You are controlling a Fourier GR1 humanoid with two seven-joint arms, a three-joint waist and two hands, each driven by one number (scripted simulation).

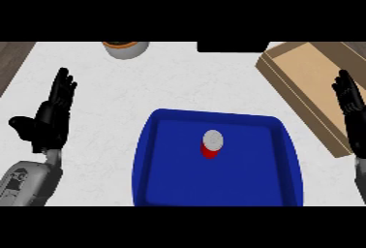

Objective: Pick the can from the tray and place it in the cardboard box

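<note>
Left hand [52,116]: black, at the view's left side, fingers straight and pointing toward the far edge, thumb out to the side. It holds nothing and hangs over bare counter [107,97], well apart from the tray. Its grey forearm enters from the lower left corner.

Right hand [350,104]: black, at the view's right edge, fingers straight and together, pointing away. It holds nothing. It shows against the near part of the cardboard box; whether it touches the box cannot be told.

Can [211,144]: red body, grey top, standing upright inside the tray, a little beyond the tray's middle. Neither hand touches it.

Tray [144,164]: deep blue, rectangular with a raised rim and rounded corners, at the centre of the view between the two hands, its near edge cut off by the view's lower limit.

Cardboard box [314,72]: tan, open at the top, set at an angle at the upper right, just beside the tray's far right corner. Nothing shows in the visible part of its inside.

Bowl [126,48]: grey, with an orange rim or filling, at the counter's far edge, upper left of the tray.

Counter: white, faintly veined.
</note>
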